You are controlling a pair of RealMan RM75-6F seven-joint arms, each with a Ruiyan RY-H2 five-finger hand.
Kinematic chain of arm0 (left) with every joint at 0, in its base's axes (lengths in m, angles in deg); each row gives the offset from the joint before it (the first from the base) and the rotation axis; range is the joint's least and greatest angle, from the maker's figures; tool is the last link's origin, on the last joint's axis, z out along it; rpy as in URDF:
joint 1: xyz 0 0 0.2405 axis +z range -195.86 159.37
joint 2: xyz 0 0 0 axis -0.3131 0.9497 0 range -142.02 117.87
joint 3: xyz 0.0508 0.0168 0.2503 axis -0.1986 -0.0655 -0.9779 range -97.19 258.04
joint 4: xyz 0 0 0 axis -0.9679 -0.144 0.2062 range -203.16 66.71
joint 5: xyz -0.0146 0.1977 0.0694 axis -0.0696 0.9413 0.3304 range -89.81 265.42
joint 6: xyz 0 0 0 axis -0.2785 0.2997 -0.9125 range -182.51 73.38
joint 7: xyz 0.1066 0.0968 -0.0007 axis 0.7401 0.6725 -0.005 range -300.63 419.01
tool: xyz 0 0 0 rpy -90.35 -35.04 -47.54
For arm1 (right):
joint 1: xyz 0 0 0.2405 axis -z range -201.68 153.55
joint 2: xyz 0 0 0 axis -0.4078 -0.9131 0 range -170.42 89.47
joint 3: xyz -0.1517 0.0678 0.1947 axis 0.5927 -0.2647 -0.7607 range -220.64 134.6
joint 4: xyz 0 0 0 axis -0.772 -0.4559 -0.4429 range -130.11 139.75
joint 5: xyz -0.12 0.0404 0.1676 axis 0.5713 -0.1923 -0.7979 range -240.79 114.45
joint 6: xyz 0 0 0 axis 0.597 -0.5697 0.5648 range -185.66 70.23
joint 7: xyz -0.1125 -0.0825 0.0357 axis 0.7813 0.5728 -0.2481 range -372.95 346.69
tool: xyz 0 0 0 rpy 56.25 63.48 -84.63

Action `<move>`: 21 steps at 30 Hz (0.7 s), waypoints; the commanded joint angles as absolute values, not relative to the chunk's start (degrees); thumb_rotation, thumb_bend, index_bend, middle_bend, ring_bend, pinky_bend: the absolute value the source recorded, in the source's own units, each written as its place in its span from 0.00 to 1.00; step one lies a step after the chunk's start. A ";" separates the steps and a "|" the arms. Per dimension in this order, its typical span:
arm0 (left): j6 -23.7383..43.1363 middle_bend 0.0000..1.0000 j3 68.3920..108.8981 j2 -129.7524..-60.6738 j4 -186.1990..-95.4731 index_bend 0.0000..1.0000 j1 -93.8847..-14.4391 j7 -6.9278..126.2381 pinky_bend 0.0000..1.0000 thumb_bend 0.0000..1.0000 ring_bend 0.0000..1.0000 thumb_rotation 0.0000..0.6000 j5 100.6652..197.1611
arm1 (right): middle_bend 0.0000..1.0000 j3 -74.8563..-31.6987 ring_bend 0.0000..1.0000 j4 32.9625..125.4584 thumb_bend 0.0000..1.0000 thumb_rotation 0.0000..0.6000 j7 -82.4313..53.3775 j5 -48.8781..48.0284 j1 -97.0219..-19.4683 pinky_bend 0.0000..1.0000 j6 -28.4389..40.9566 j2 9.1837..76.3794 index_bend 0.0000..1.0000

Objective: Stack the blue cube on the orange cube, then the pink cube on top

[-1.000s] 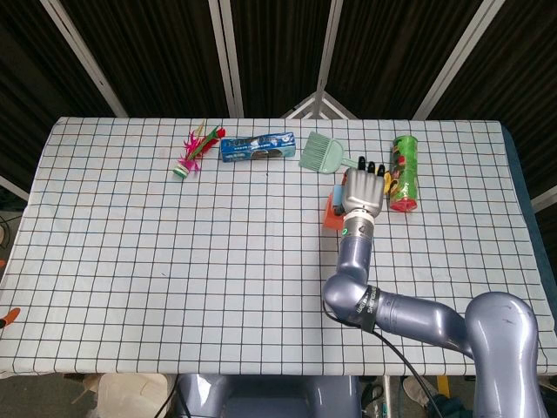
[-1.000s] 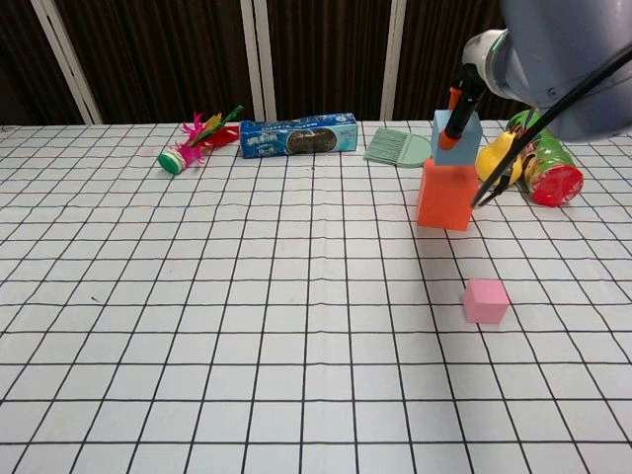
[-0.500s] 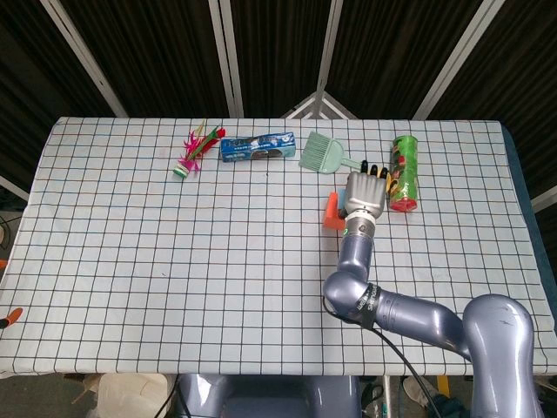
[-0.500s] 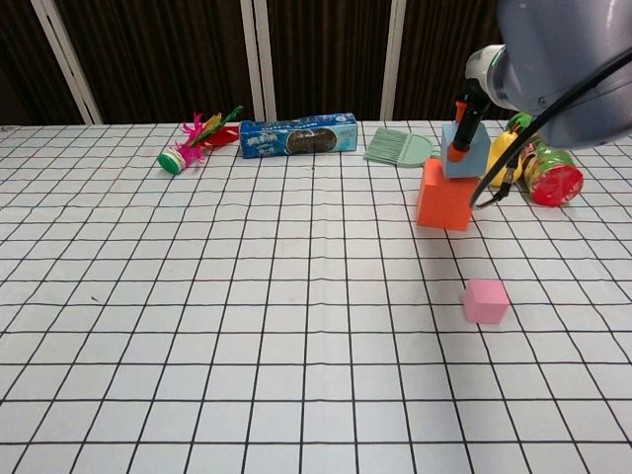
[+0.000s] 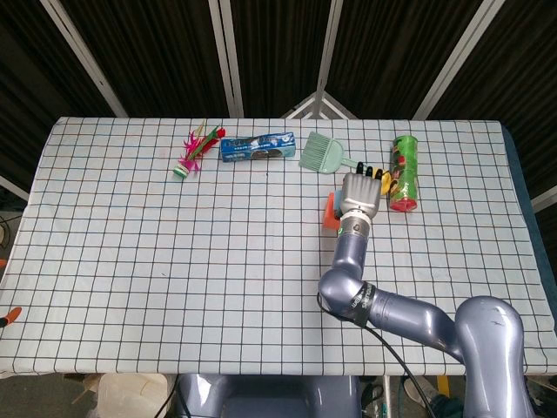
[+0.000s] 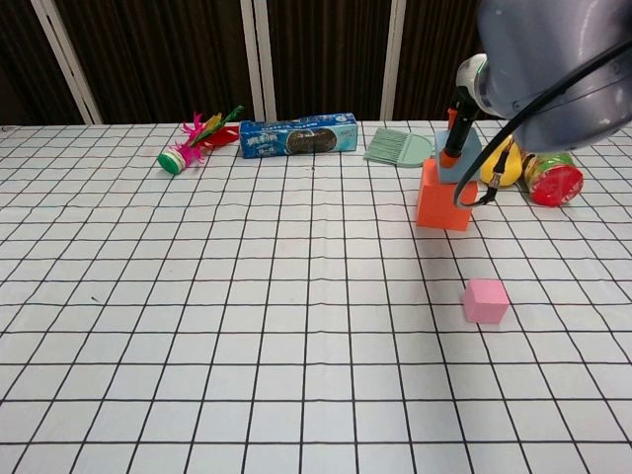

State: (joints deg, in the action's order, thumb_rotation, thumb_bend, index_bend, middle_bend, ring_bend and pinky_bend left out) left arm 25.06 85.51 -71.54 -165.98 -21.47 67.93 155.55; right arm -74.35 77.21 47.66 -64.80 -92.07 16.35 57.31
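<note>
Chest view: the right hand (image 6: 464, 123) holds the blue cube (image 6: 460, 158) with its fingers (image 6: 453, 148) closed on it — the cube is tilted, its lower edge touching the top of the orange cube (image 6: 445, 197). The pink cube (image 6: 486, 300) sits alone on the checked tablecloth (image 6: 197, 326), nearer the camera and apart from the orange one. Behind the hand lie a green chip can (image 6: 548, 173) on its side, closed by a red lid, and a yellow object (image 6: 502, 161). From the head view, the right hand (image 5: 359, 194) partly covers the blue cube; a blue sliver and part of the orange cube show beside the hand. Only the left hand's fingertips are in sight, at the left edge.
</note>
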 commanded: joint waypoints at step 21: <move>25.17 0.01 85.45 -71.42 -166.01 0.22 -21.40 67.70 0.02 0.21 0.00 1.00 155.55 | 0.09 -77.30 0.09 77.84 0.90 1.00 50.55 -64.66 -91.75 0.00 17.87 57.71 0.84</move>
State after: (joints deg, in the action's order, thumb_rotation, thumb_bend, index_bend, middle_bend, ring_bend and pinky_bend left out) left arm 25.17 85.45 -71.41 -166.01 -21.39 67.68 155.54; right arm -77.29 77.86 50.51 -64.63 -91.77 17.88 57.68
